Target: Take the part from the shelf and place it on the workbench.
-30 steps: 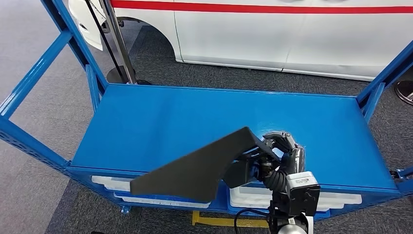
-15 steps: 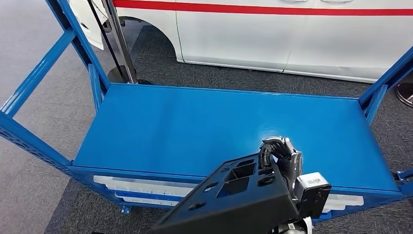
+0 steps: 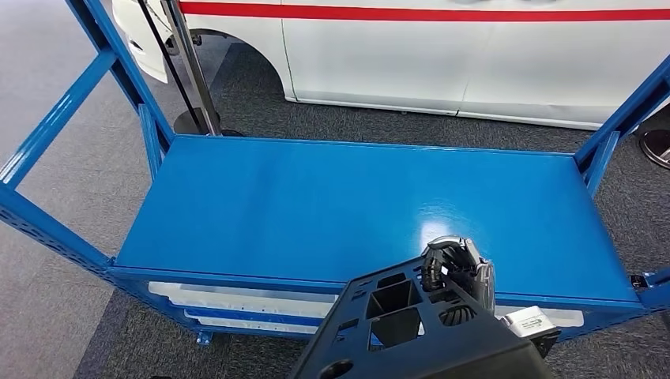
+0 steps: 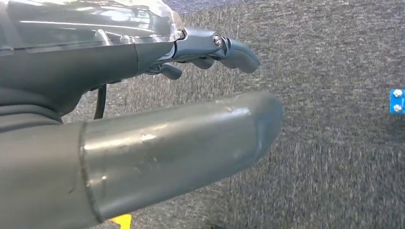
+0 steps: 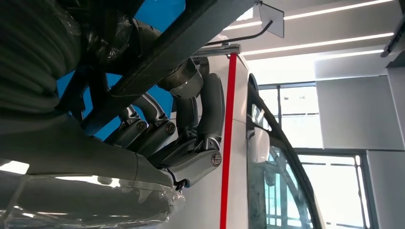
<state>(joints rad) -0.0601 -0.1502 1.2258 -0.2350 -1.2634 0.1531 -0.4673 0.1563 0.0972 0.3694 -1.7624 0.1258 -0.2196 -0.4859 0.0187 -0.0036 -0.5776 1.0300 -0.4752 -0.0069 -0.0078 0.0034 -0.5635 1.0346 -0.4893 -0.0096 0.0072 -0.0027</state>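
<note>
At the near edge of the blue tabletop (image 3: 316,205), low in head view, the black part (image 3: 419,339) is held tilted in the air, grasped by the right robot hand (image 3: 458,272) at its far rim. Looks like stiff moulded plastic w/ open pockets, prob. light but wide, so it may lever on the fingers. Left robot hand (image 4: 210,47) hangs over carpet, fingers straight, holding nothing. Blue posts (image 3: 608,142) bound the ends; broad bare surface between.

White vehicle (image 3: 442,63) with a red stripe (image 3: 427,13) along its side, standing on grey carpet (image 3: 47,158) beyond the blue frame. A dark pole (image 3: 193,67) rises from a round base beside its wheel arch. White trays (image 3: 237,304), possibly bins, sit below the blue top.
</note>
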